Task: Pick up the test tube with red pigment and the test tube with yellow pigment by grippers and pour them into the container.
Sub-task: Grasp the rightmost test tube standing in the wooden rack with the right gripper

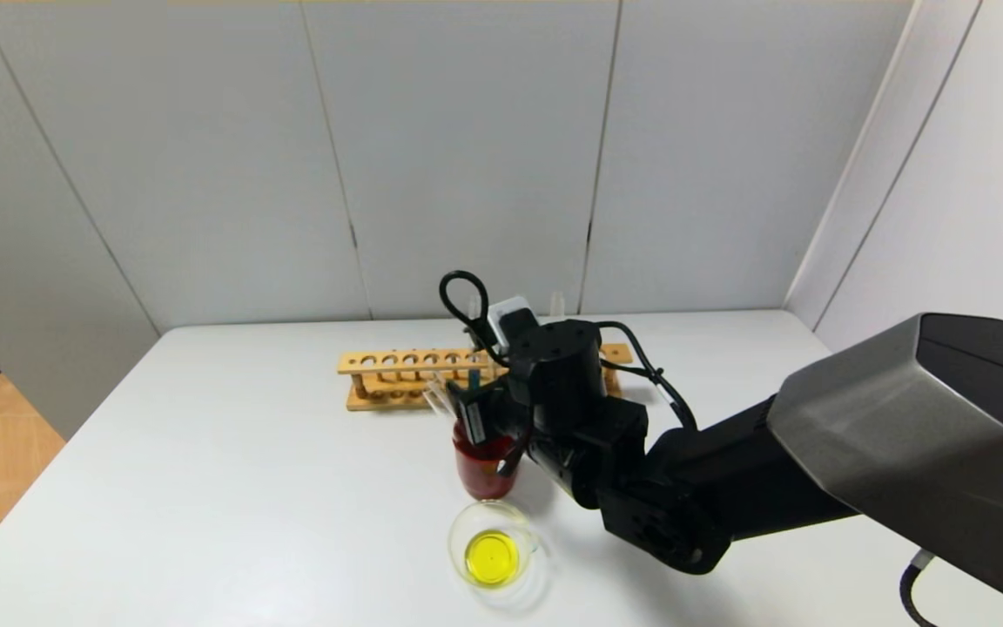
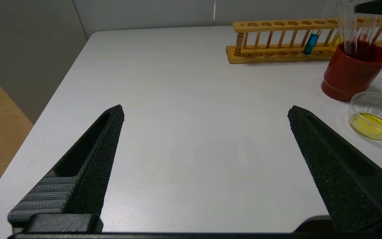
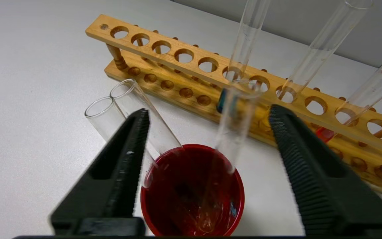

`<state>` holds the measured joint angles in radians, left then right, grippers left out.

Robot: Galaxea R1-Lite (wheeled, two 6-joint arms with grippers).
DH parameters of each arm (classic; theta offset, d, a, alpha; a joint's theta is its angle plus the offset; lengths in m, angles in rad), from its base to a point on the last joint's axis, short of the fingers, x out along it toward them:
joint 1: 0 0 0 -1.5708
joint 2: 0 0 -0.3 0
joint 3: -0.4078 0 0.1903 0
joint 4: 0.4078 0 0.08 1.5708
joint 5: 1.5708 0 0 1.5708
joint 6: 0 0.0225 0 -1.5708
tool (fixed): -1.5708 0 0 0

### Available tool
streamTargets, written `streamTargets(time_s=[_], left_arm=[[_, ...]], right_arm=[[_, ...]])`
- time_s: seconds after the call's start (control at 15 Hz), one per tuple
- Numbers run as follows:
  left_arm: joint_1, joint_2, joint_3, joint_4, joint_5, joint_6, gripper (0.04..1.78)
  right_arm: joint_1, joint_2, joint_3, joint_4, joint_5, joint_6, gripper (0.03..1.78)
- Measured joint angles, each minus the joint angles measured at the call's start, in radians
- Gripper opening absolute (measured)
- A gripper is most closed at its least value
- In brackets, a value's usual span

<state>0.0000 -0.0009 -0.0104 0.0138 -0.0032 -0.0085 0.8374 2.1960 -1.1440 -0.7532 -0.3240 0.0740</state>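
Observation:
My right gripper [image 3: 208, 111] hangs open over the dark red cup [image 3: 241, 194], holding nothing; it also shows in the head view [image 1: 477, 416]. An empty clear tube [image 3: 235, 122] stands in the cup between the jaws, touching neither. Two more empty tubes [image 3: 134, 99] lean out of the cup. The test tube with red pigment [image 3: 325, 133] and a test tube with yellow pigment [image 3: 310, 59] stand in the wooden rack [image 3: 164, 49]. The container [image 1: 493, 544] holds yellow liquid in front of the cup. My left gripper [image 2: 206, 111] is open over bare table, far left.
A teal-liquid tube [image 3: 222, 99] stands in the rack beside the yellow one. The rack [image 1: 397, 361] lies across the table behind the red cup [image 1: 482, 466]. The table's left edge [image 2: 61, 83] drops to the floor.

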Motion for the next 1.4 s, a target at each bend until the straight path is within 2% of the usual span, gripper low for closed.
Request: streamTargets(time_s=[0.13, 0.27, 0.53, 0.67, 0.8, 0.93, 1.2, 1.4], left_arm=[[0.000, 0.000, 0.000, 0.000, 0.000, 0.000, 1.75], [0.000, 0.000, 0.000, 0.000, 0.000, 0.000, 1.75], [0.000, 0.000, 0.000, 0.000, 0.000, 0.000, 1.75], [0.000, 0.000, 0.000, 0.000, 0.000, 0.000, 1.75], [0.000, 0.000, 0.000, 0.000, 0.000, 0.000, 1.75], [0.000, 0.000, 0.000, 0.000, 0.000, 0.000, 1.75], [0.000, 0.000, 0.000, 0.000, 0.000, 0.000, 1.75], [0.000, 0.000, 0.000, 0.000, 0.000, 0.000, 1.75]], right_arm=[[0.000, -0.010, 0.002, -0.001, -0.003, 0.000, 1.64], [0.000, -0.029, 0.003, -0.001, -0.008, 0.000, 1.73], [-0.018, -0.110, 0.016, 0.000, -0.011, 0.003, 1.74], [-0.048, -0.159, 0.064, -0.001, -0.021, 0.008, 1.74], [-0.085, -0.190, 0.136, -0.024, -0.049, 0.017, 1.74], [-0.124, -0.204, 0.224, -0.127, -0.074, 0.030, 1.74], [-0.173, -0.209, 0.413, -0.381, -0.081, 0.036, 1.74], [-0.200, -0.206, 0.492, -0.447, -0.075, 0.057, 1.74]])
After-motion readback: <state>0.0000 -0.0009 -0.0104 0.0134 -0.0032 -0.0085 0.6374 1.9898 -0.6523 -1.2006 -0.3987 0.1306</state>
